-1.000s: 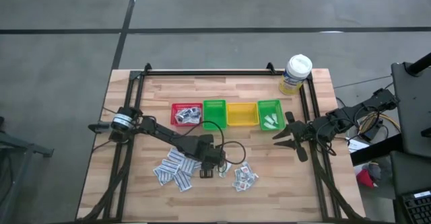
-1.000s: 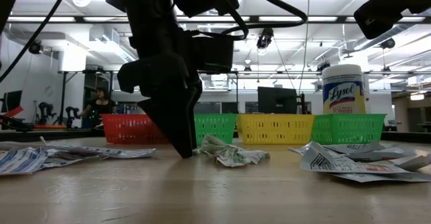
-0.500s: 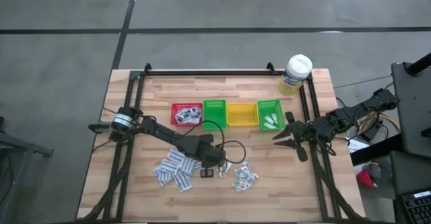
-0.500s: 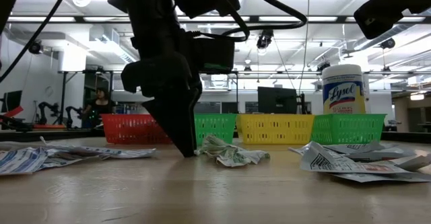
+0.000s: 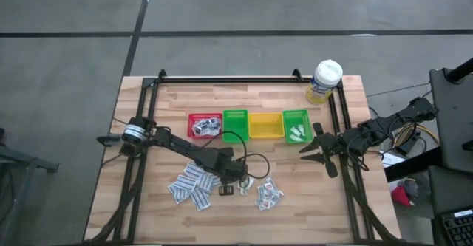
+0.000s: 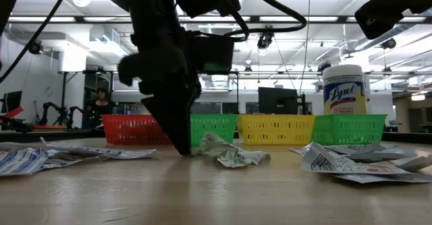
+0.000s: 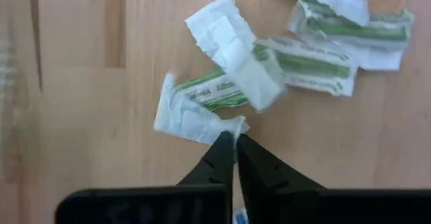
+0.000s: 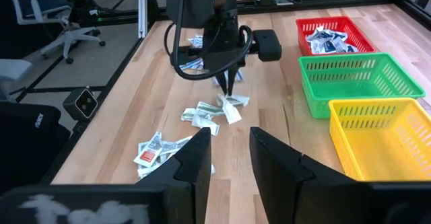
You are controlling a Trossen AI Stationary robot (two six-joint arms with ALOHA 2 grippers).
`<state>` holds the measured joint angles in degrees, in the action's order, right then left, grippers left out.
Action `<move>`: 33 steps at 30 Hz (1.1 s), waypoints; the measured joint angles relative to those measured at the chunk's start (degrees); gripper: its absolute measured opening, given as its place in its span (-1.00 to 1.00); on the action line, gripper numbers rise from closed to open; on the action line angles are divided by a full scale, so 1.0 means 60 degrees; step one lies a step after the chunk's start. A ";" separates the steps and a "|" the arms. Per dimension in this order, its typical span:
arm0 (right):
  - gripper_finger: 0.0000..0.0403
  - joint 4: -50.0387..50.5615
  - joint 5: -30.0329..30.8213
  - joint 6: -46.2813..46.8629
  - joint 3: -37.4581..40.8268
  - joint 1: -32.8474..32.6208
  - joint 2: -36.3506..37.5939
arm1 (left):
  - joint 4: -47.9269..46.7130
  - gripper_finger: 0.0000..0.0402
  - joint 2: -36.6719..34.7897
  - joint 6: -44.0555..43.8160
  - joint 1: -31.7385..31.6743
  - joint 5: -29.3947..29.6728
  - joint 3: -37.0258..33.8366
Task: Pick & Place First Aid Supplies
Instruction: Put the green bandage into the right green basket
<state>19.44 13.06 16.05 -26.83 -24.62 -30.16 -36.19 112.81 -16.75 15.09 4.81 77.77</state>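
Hidden and cut off
The left tool point(image 6: 181, 144) blocks part of the red bin point(image 6: 128, 130); packet print point(image 5: 191, 183) is too small to read.

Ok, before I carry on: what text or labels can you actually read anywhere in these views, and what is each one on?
"Lysol": on the yellow label of the white-capped bottle, behind the green bin, in the low view.
Green print on the packets at the left pincer: blurred, unreadable.
Print on the packets on the table in the low view: too small to read.
Nothing else legible.
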 joint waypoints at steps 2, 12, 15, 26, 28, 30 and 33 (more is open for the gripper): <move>-0.53 0.0000 0.0002 -0.0004 0.0000 0.0000 0.0001 | -0.0393 -0.98 -0.0084 -0.0039 0.0000 -0.0063 0.0166; -0.58 0.0007 0.0004 -0.0030 0.0000 0.0000 0.0001 | -0.1213 -0.99 -0.1086 -0.0211 -0.0001 -0.0058 0.0646; -0.56 0.0008 0.0004 -0.0029 0.0000 0.0000 0.0001 | -0.1134 -1.00 -0.1507 -0.0108 -0.0007 0.0363 0.0678; -0.57 -0.0326 0.0004 -0.0112 0.0000 0.0004 -0.0278 | 0.2266 -1.00 -0.2440 0.1291 -0.0132 0.1037 0.0624; -0.59 -0.0549 0.0005 -0.0277 0.0000 0.0001 -0.0482 | 0.2878 -1.00 -0.2438 0.1598 -0.0225 0.0637 0.0631; -0.59 -0.0847 -0.0017 -0.0687 0.0000 0.0000 -0.0716 | 0.3619 -1.00 -0.2418 0.1710 -0.0362 0.0170 0.0602; -0.56 -0.1539 -0.0240 -0.1408 0.0000 0.0000 -0.1143 | 0.4074 -1.00 -0.2414 0.1713 -0.0533 -0.0126 0.0594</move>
<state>10.21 11.62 7.60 -26.83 -24.62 -37.02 -11.75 98.33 -6.48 11.90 4.05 81.34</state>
